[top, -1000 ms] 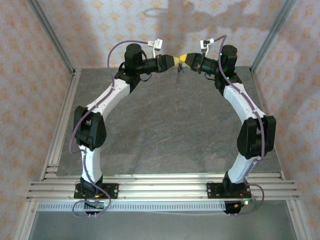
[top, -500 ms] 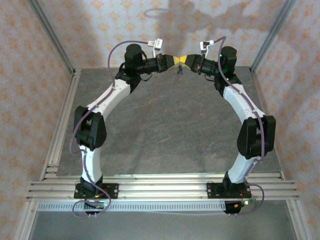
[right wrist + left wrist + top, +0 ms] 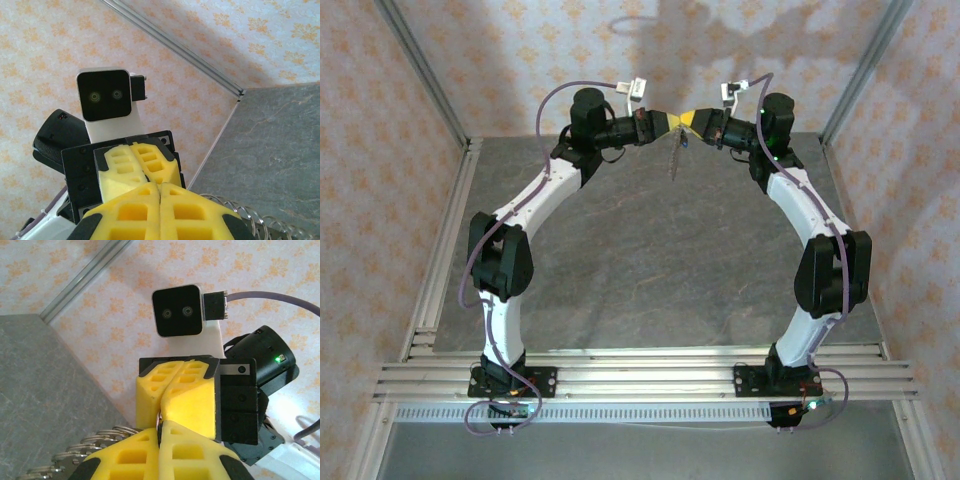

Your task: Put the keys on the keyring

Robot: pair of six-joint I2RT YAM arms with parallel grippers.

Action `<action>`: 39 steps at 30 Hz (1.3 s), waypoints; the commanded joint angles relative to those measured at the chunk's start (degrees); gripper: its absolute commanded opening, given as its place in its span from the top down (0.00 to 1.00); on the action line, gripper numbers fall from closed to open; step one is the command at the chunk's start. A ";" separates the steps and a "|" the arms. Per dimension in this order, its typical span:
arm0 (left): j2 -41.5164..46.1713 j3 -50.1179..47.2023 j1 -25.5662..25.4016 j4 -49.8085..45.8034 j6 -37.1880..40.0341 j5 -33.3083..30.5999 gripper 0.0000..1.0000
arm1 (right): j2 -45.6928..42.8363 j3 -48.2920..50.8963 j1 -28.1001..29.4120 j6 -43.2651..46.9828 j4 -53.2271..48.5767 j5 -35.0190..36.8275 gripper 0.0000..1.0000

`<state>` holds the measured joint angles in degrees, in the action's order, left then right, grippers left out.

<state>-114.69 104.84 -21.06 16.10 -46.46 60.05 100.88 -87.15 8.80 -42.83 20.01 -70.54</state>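
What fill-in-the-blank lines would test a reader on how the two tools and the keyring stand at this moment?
1. The left tool and the right tool both have their jaws ____.
2. The tools meet tip to tip in the air over the far part of the table, and the keyring hangs ____ them.
3. The fingers of both tools are ____ in colour.
Missing words: shut; below; yellow.
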 commanded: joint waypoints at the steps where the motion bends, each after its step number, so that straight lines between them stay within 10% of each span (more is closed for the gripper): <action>1: 3.33 0.21 -2.79 -1.85 3.95 -0.52 1.00 | -1.86 0.71 0.13 -0.55 3.02 2.35 1.00; 9: 4.83 -4.46 -2.58 4.04 1.37 -5.33 1.00 | -5.17 4.49 -1.96 -7.22 11.34 7.69 0.64; 24: 4.30 -5.70 -2.14 20.10 -10.33 -8.99 1.00 | -18.42 23.27 -3.87 -10.09 19.23 20.70 0.61; 39: 4.83 -6.31 -2.17 22.31 -11.95 -9.78 1.00 | -14.31 20.01 2.75 -11.31 22.16 25.59 0.71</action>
<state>-112.55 98.80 -23.53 33.80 -57.49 51.18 85.76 -64.66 10.66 -54.04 38.63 -46.00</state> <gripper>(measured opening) 0.043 0.300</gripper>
